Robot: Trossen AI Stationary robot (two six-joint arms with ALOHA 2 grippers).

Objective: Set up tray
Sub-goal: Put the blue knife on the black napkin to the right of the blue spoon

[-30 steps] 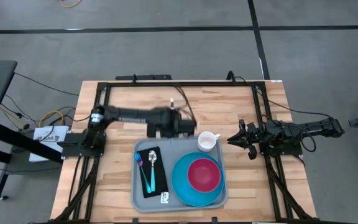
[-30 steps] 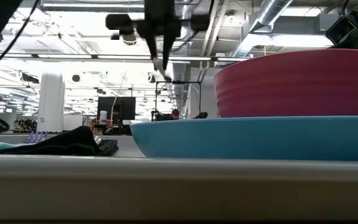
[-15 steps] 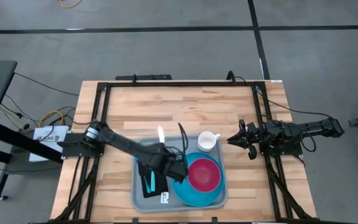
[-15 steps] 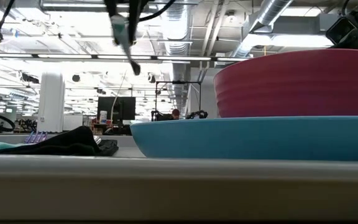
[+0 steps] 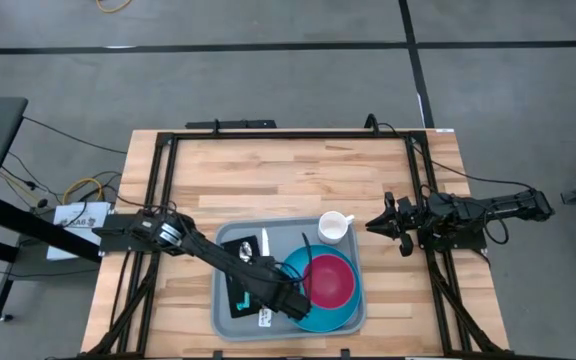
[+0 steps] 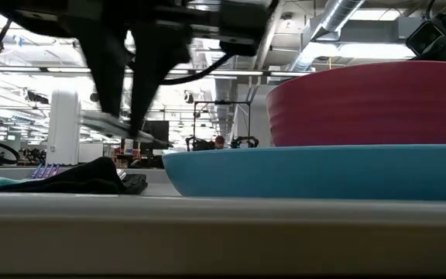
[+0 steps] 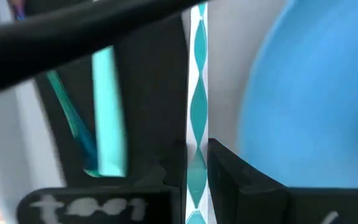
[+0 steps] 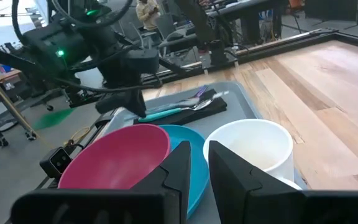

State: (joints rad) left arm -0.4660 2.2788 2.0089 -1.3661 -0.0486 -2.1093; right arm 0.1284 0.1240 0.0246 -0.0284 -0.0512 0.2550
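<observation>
**Over the Tray, Left Hand Clamping a Utensil**

On the near middle of the wooden table (image 5: 298, 170), finding the tray (image 5: 226, 322) lying flat, grey-blue, with its long sides running across the table. Inside it, toward the right, seeing a round blue plate (image 5: 334, 315) carrying a pink bowl (image 5: 330, 280). In the far right corner of the tray, noting a white cup (image 5: 335, 226) standing upright just beyond the plate. Along the left part of the tray, spotting a black napkin (image 5: 236, 298) lying with teal cutlery on top, partly hidden under the arm.

Reaching in low across the tray from the table's left edge, slanting over the napkin toward the plate: the left arm. In the left wrist view, catching the left hand (image 7: 196, 155) clamping its two dark fingers on a slim white utensil (image 7: 199, 93) patterned with teal diamonds. Hanging above the bare strip of tray between napkin and plate, with the utensil pointing toward the tray's far rim.

At the table's right edge, waiting off the tray and near the cup: the right hand (image 5: 378, 226), gripping nothing. Holding its fingers slightly apart.
</observation>
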